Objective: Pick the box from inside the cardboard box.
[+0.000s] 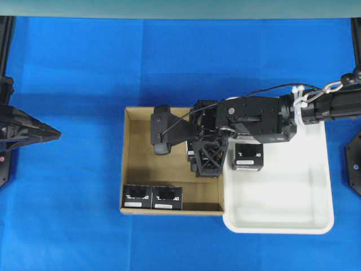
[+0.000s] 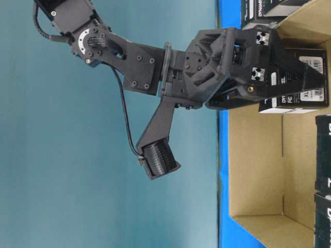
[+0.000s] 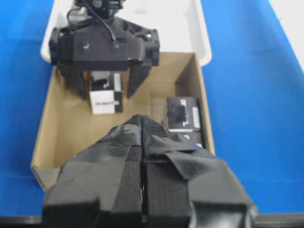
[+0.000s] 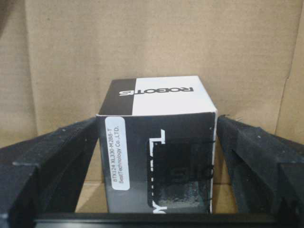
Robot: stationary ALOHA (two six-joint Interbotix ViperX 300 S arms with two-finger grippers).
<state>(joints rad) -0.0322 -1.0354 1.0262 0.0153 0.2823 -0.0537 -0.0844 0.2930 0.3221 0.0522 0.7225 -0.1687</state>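
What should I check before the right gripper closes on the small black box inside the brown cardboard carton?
1. Right gripper open: ok.
2. Small black box with white label sits between the two foam-padded fingers: ok.
3. Gaps on both sides of the box look about even: ok.
4. Fingers low enough on the box: ok.
5. Brown cardboard carton wall away from the fingers: ok.
6. Left gripper shut and outside the carton: ok.
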